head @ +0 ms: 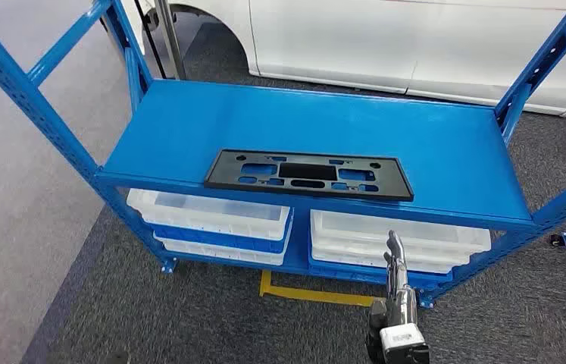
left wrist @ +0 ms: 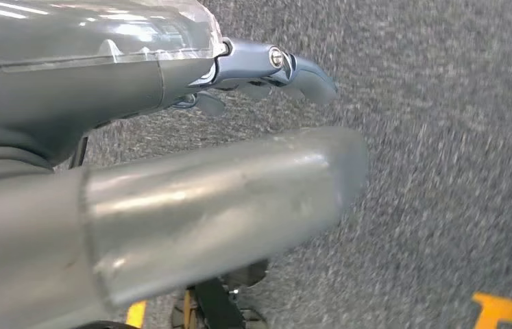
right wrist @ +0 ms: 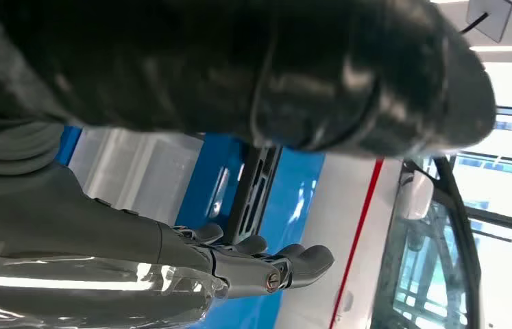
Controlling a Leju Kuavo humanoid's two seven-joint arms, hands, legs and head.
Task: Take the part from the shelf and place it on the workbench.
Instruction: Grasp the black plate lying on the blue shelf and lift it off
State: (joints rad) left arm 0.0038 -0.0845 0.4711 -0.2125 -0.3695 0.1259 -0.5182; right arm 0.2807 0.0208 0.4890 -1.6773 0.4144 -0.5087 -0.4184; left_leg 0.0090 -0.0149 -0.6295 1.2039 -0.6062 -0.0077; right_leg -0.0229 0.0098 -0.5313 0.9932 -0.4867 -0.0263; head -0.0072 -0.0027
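Note:
The part (head: 310, 174) is a long, flat black plate with several cutouts. It lies near the front edge of the blue shelf (head: 189, 129), a little right of its middle. My right hand (head: 395, 265) is raised below and in front of the shelf, under the part's right end, fingers straight and apart, holding nothing. The right wrist view shows its fingers (right wrist: 294, 264) short of the part (right wrist: 256, 185) and apart from it. In the left wrist view my left hand (left wrist: 218, 185) hangs over grey carpet, its thumb and fingers (left wrist: 301, 68) apart with nothing between them.
Clear plastic trays (head: 211, 212) (head: 393, 235) are stacked on the lower shelf. Blue uprights (head: 22, 91) (head: 545, 61) frame the rack on both sides. A white car (head: 416, 38) stands behind it. Yellow tape (head: 302, 292) marks the carpet in front.

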